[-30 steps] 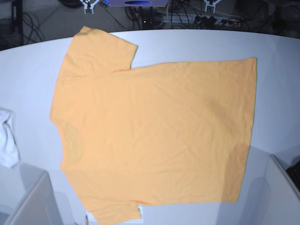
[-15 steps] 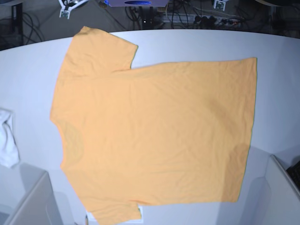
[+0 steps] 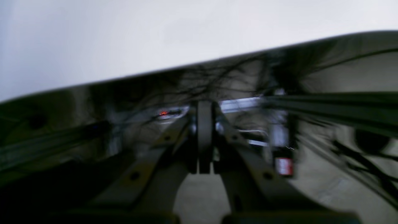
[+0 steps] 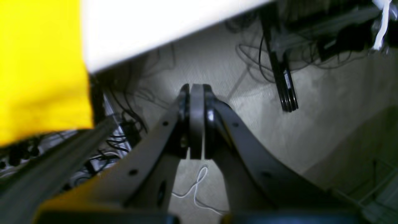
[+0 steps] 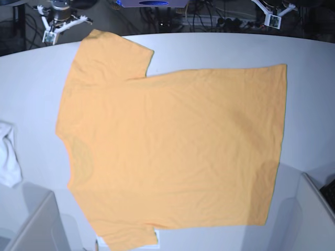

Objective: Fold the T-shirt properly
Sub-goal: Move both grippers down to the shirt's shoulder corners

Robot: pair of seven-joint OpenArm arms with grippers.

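Note:
The light-orange T-shirt (image 5: 167, 146) lies flat and spread out on the white table (image 5: 220, 49), collar to the left, hem to the right, plain side up. One sleeve reaches the far left corner; its edge shows in the right wrist view (image 4: 40, 68). My right gripper (image 5: 49, 35) hovers beyond the table's far edge at the left, just left of that sleeve, shut and empty (image 4: 196, 149). My left gripper (image 5: 274, 19) hovers beyond the far edge at the right, shut and empty (image 3: 204, 161).
A small white cloth (image 5: 8, 154) lies at the table's left edge. Grey bins stand at the front left (image 5: 36, 225) and front right (image 5: 314, 209). Cables and power strips (image 5: 209, 18) lie on the floor behind the table.
Both grippers have moved outward along the far edge: the right one further left and farther from the sleeve, the left one further right. The T-shirt has not moved.

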